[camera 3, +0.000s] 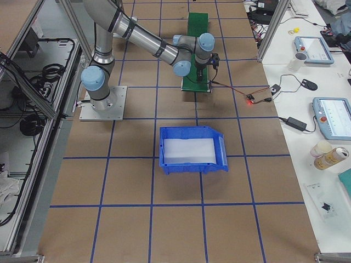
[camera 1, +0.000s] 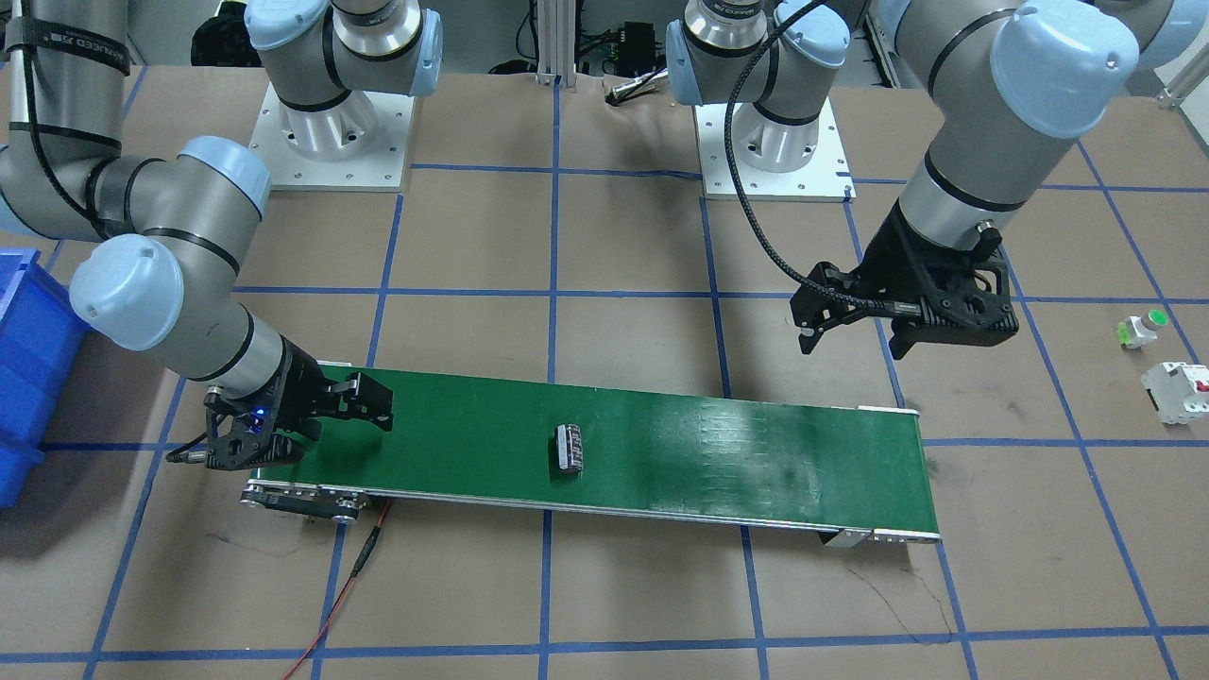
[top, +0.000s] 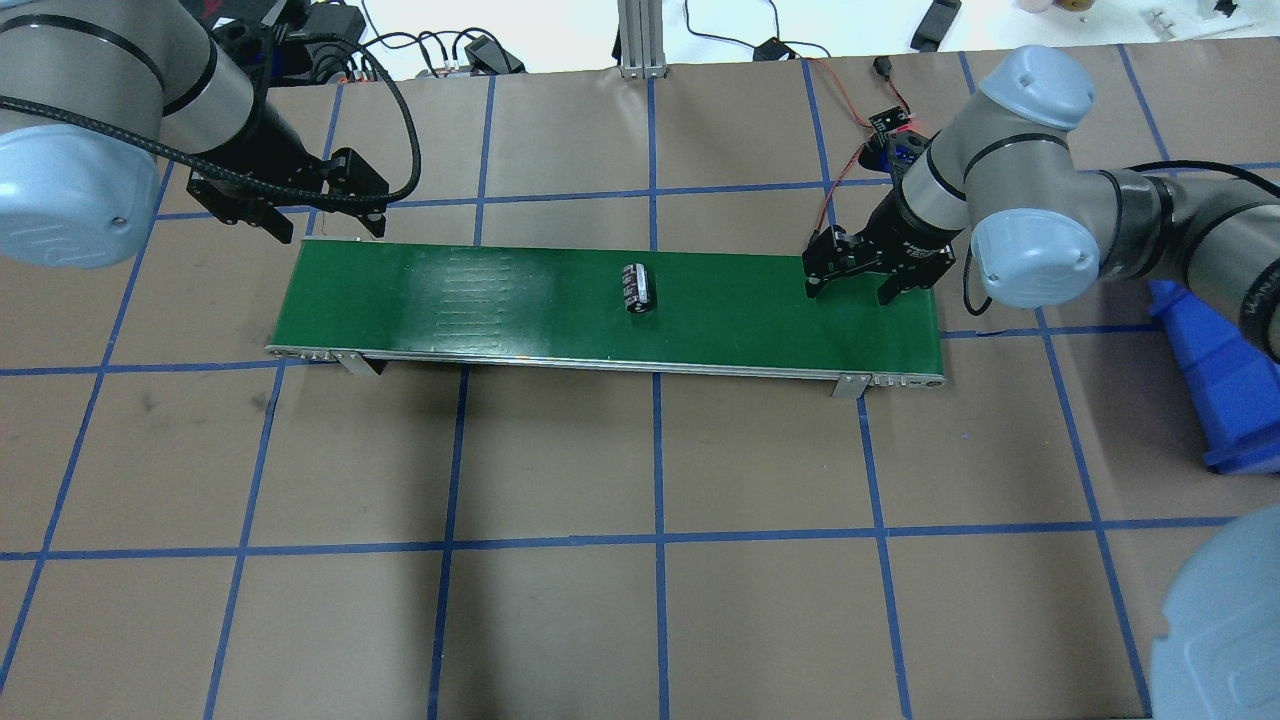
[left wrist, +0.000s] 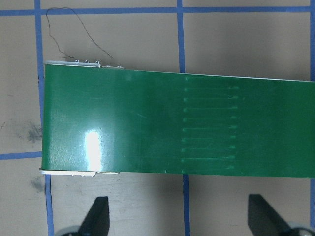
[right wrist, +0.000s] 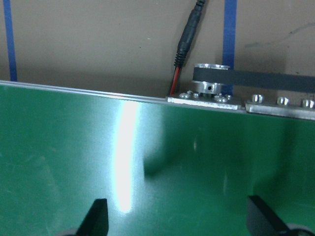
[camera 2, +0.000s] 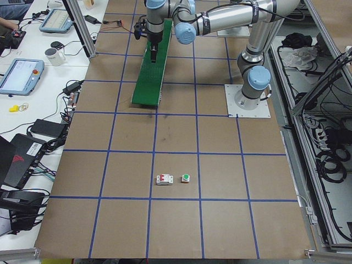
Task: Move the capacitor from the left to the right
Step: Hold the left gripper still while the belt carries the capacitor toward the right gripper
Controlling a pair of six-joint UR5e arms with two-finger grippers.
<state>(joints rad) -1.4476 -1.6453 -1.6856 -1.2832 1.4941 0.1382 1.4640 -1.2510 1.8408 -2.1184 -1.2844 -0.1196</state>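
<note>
The capacitor (top: 638, 287) lies on its side on the green conveyor belt (top: 760, 320), near the middle of the belt's length. It is between the two grippers and well apart from both, and nothing touches it. The left gripper (top: 330, 232) hangs at one end of the belt, just outside the belt's long edge, so the capacitor is far to its side. In the left wrist view its two fingertips (left wrist: 98, 216) stand wide apart over the brown table (top: 560, 450), with the belt's end just in front of them and nothing between them. The right gripper (top: 850, 293) is at the other end of the belt, low over the green surface. Its fingers (right wrist: 97, 216) are also spread apart and empty. Both grippers point downward; the left arm comes in high and the right arm is bent at the elbow. I count one capacitor, one belt and two grippers. Beyond the left gripper, well apart from the belt, there are one white breaker (camera 1: 1176, 390) and one small green-capped part (camera 1: 1140, 328), near each other. One blue bin (camera 3: 192, 149) is on the table beyond the right gripper.
</note>
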